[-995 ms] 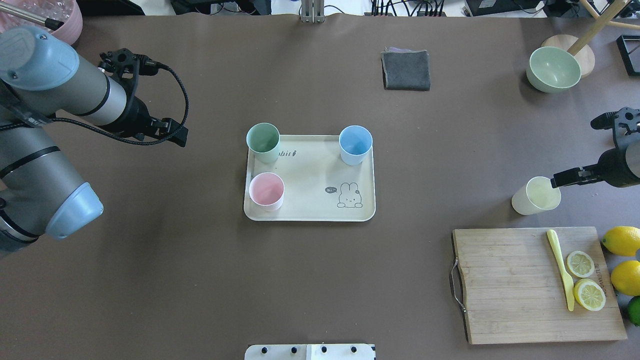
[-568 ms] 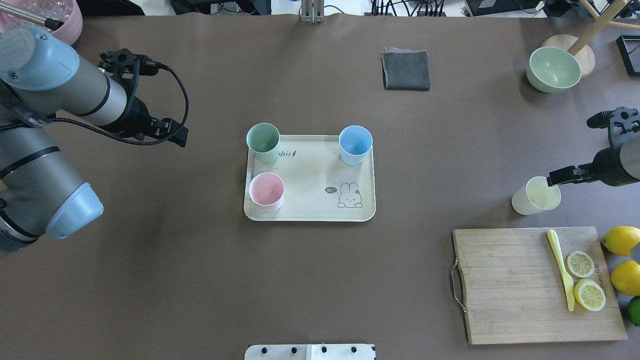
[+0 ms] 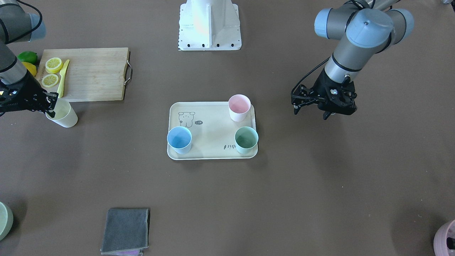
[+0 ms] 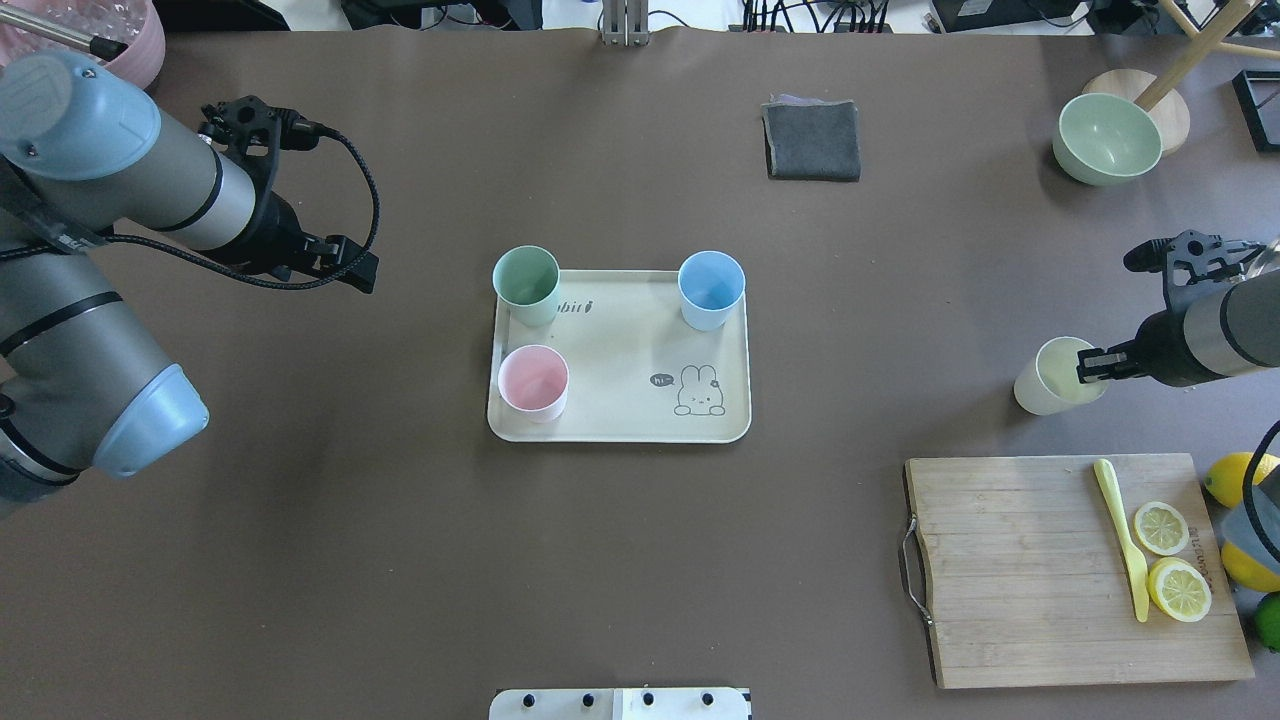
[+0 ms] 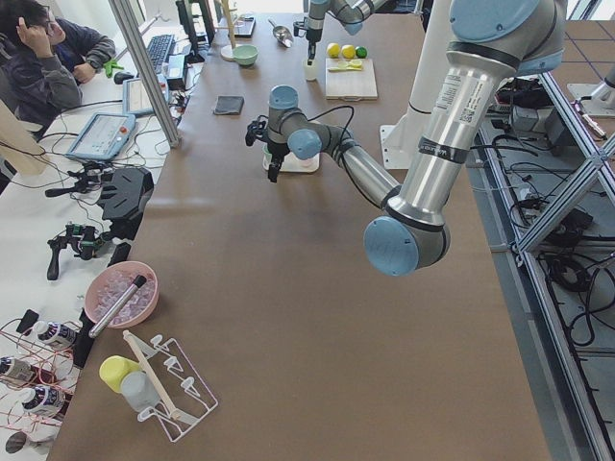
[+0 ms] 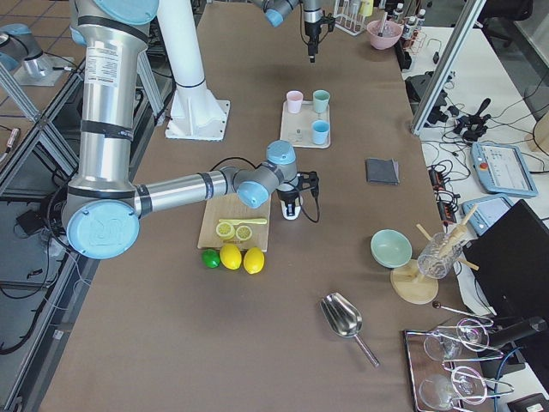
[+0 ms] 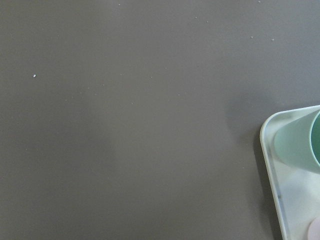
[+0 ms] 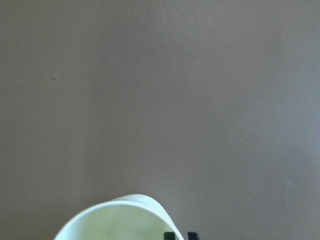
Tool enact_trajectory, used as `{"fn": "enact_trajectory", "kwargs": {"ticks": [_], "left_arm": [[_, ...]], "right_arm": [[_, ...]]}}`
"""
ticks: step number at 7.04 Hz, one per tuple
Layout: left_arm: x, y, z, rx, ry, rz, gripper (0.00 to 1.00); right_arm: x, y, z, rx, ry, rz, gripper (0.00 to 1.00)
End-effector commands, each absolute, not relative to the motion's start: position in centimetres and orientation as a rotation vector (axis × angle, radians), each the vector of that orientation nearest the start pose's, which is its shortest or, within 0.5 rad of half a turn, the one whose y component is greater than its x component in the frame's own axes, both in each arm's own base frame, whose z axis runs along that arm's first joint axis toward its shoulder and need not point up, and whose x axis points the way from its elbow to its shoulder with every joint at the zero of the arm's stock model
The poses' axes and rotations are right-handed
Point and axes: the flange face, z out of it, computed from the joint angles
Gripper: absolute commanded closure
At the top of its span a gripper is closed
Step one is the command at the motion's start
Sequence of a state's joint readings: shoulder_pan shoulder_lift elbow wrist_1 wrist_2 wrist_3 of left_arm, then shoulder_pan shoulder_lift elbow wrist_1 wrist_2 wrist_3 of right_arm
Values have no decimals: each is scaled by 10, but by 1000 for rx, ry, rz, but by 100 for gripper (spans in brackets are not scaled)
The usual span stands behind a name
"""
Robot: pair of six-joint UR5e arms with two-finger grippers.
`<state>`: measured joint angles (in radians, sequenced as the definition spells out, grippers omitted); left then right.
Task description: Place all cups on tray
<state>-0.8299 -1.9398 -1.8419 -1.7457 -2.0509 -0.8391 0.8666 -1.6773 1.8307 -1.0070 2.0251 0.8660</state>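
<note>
Right gripper: the right gripper (image 4: 1088, 365) is clamped on the rim of the pale yellow tapered plastic cup (image 4: 1045, 385), one finger inside the mouth and one outside.
Yellow cup: off the tray, on the brown table (image 4: 640, 560) well out at the tray's 3 o'clock in the overhead view, with the wooden cutting board (image 4: 1010, 570) near at its 6 o'clock.
Tray: the cream rectangular plastic tray (image 4: 620, 400) holds three cups.
Cups on tray: the mint green cup (image 4: 526, 280) at 11 o'clock, the light blue cup (image 4: 711, 285) at 1 o'clock, the pastel pink cup (image 4: 533, 378) at 8 o'clock.
Left gripper: the left gripper (image 4: 355, 272) hovers over bare table at the tray's 9 o'clock, holding nothing; its fingers appear to be apart.
</note>
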Motion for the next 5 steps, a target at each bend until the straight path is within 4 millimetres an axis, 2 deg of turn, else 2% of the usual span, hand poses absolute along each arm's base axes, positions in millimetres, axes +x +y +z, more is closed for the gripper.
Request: {"fn": "enact_trajectory", "kwargs": {"ticks": [1, 2, 3, 4, 5], "left_arm": [[343, -504, 313, 239, 884, 104, 2], [344, -504, 313, 238, 884, 105, 2], [344, -505, 313, 237, 883, 105, 2], [345, -505, 314, 234, 882, 105, 2], [346, -506, 316, 231, 880, 104, 2]], "right_arm": [[-266, -440, 469, 181, -883, 90, 100], [-301, -458, 422, 148, -894, 142, 100], [-340, -467, 377, 137, -883, 187, 100], [-376, -465, 336, 121, -875, 236, 100], [-397, -463, 304, 108, -876, 258, 100]]}}
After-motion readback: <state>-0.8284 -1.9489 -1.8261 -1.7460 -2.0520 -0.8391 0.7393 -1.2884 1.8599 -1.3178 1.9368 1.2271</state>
